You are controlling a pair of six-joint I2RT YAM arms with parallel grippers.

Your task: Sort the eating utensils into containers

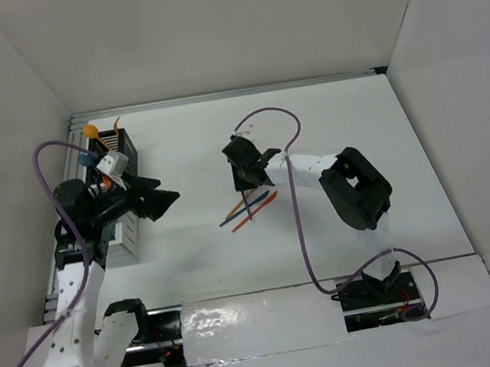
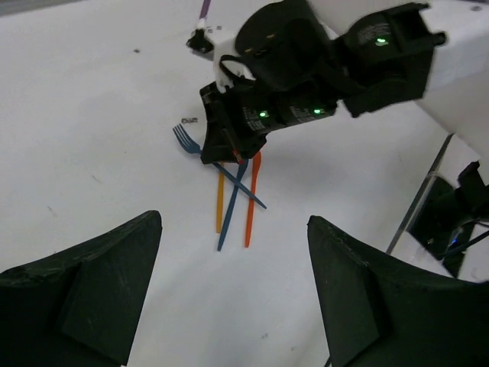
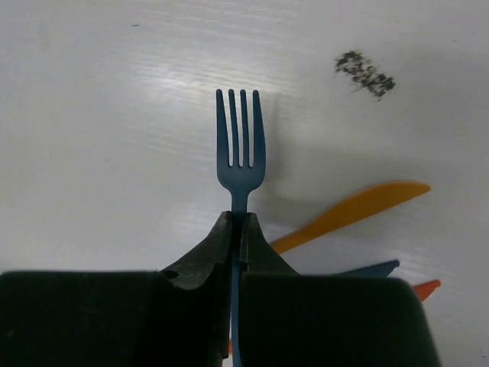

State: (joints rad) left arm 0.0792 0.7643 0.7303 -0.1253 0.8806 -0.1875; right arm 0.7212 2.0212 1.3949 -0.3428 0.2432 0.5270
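Top external: right gripper (image 1: pixel 245 172) sits on the utensil pile (image 1: pixel 249 210) mid-table, with the containers (image 1: pixel 127 239) well apart at 9 o'clock; a long carry could loosen a thin grip. Left wrist: left gripper (image 2: pixel 233 294) is wide open and empty; the dark blue fork (image 2: pixel 183 138) crosses other handles, which a lift may drag along. Right wrist: right gripper clamps the fork's neck, tines at 12 o'clock; so narrow a hold may let it pivot.

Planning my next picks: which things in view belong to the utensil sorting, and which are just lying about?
Belongs:
blue fork, pinched in right gripper
loose utensils beside it
bins
left gripper, open

Lying about:
purple cable
dark smudge
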